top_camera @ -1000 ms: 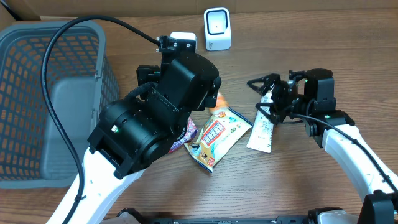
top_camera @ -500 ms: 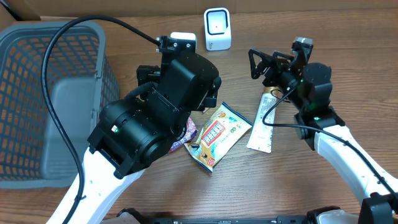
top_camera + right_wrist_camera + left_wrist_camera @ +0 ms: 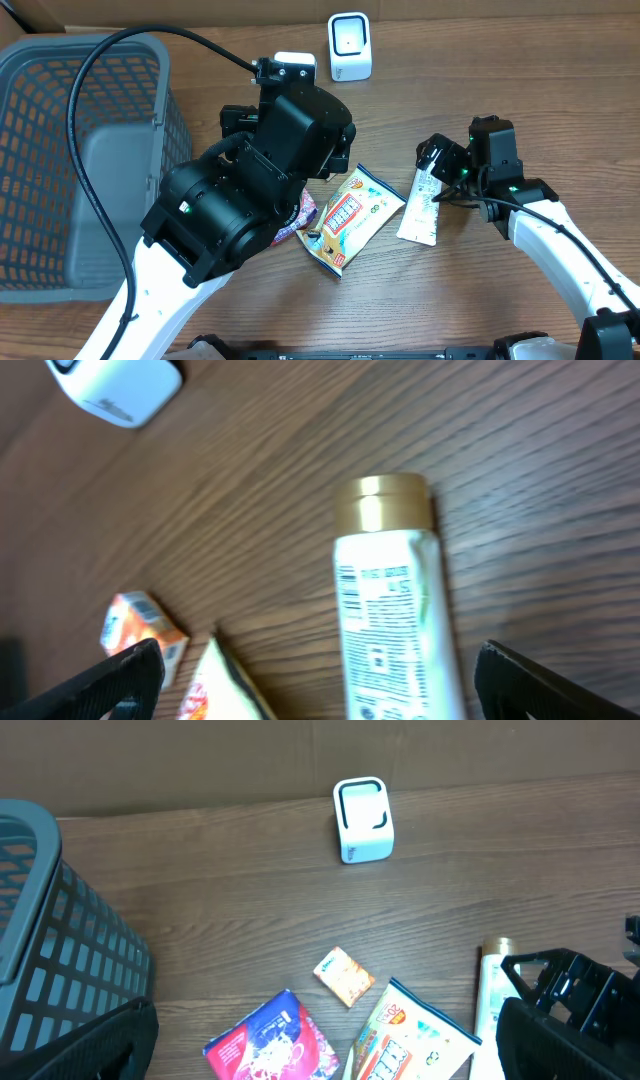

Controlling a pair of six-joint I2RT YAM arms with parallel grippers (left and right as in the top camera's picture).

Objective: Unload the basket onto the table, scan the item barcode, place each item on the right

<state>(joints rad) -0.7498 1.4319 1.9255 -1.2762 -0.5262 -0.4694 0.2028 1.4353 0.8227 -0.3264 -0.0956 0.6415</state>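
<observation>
Overhead view: the white tube [image 3: 420,205] lies flat on the table [image 3: 500,90], just beside a snack packet [image 3: 350,215]. The right end effector [image 3: 320,660] is above its gold-capped end, jaws spread wide and holding nothing. The left end effector [image 3: 325,1020] is also wide open and empty.

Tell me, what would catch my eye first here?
A bulky black robot arm fills the middle of the overhead view, beside a grey basket on the left. Right of it, a gold-capped white tube lies flat beside bright snack packets, and a small white scanner stands at the back.
</observation>
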